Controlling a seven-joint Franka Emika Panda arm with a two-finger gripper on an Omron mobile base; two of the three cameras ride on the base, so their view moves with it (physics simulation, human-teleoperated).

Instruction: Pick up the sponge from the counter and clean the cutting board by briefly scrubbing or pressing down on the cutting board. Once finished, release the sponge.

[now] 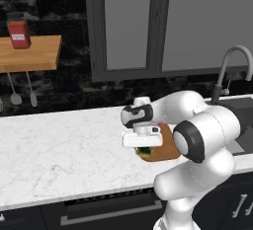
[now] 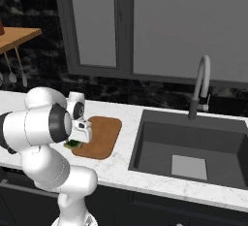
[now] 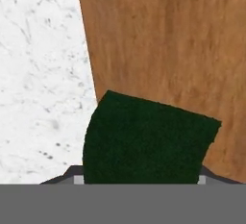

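A glossy white robot arm (image 1: 197,174) is showing rounded, bulbous segments, dark grey discs capping its joints, a black band behind the boxy white hand above the fingers.

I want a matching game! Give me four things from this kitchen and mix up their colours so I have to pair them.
Things:
1. sponge
2. cutting board
3. counter
4. jar on the wall shelf

Colours:
A. white with faint grey veins
B. red
C. dark green on top
D. brown wood

Right pairs: 1-C, 2-D, 3-A, 4-B
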